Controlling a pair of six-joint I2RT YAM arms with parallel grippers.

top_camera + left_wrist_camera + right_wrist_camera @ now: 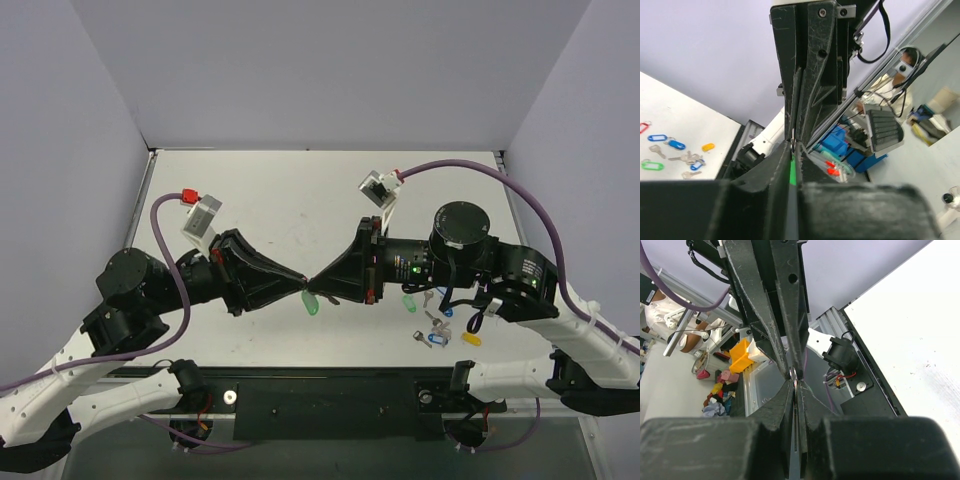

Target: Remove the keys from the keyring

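Observation:
My left gripper (pixel 298 281) and right gripper (pixel 320 277) meet tip to tip above the table's front middle. The green key (pixel 312 303) tag hangs just under the meeting point. In the left wrist view my left gripper (pixel 793 146) is shut, with the green tag (pixel 790 172) showing in the slit between its fingers. A small silver loop, the keyring (pixel 792 135), sits at the tips. In the right wrist view my right gripper (pixel 795 383) is shut on a thin silver strip, seemingly the bare silver key (pixel 795 410) seen edge-on, with the keyring (pixel 794 373) at its tips.
Several loose tagged keys lie under the right arm: a green one (pixel 408 302), blue ones (pixel 437 340) and a yellow one (pixel 471 339). They also show in the left wrist view (pixel 676 145). The table's front edge and black rail (pixel 330 395) lie below the grippers.

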